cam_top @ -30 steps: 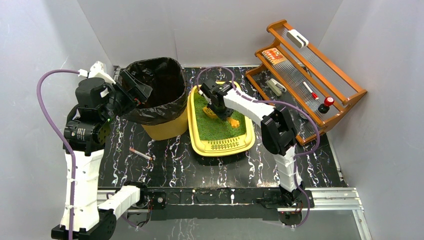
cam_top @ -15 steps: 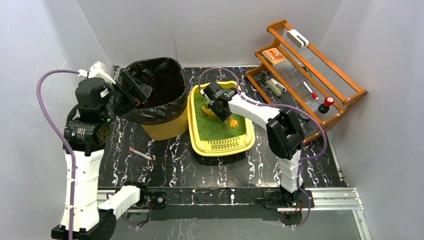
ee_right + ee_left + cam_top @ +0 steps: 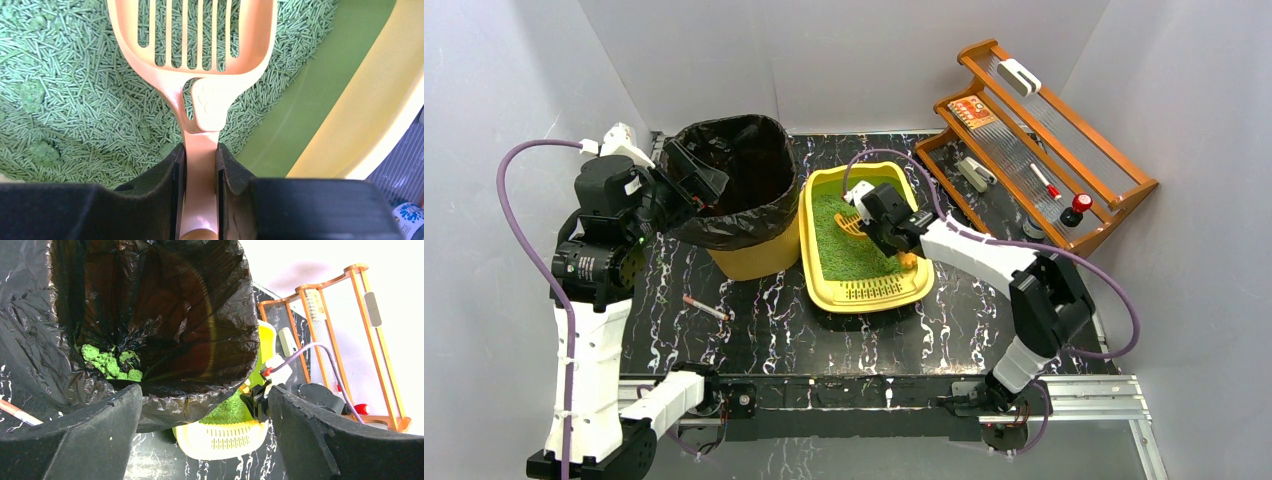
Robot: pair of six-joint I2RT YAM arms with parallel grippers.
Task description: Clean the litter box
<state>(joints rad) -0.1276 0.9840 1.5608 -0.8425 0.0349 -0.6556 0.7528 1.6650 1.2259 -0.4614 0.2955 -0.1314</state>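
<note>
Two arms work around the litter box (image 3: 865,297), a shallow yellow tray on the black marbled surface (image 3: 764,335). Its slotted grate end faces the arm bases, and green litter (image 3: 844,252) covers its floor.

Farthest left of the litter box, the left tool (image 3: 204,395) hovers at the rim of the bin (image 3: 746,258). Its jaws are spread wide with nothing between them. The bin stands close against the litter box's left side; whether the two touch cannot be told. Its black bag (image 3: 736,165) holds a few green clumps (image 3: 112,364) at the bottom. A thin stick-like item (image 3: 705,307) lies on the surface, left of the litter box and nearer the bases.

Over the litter box's right half, the right tool (image 3: 200,150) is clamped on the handle of the orange scoop (image 3: 207,102). The scoop's slotted head reaches out over the litter, and whether it rests on the granules is unclear.

Right of the litter box and apart from it stands a wooden rack (image 3: 1064,150) holding small items.
</note>
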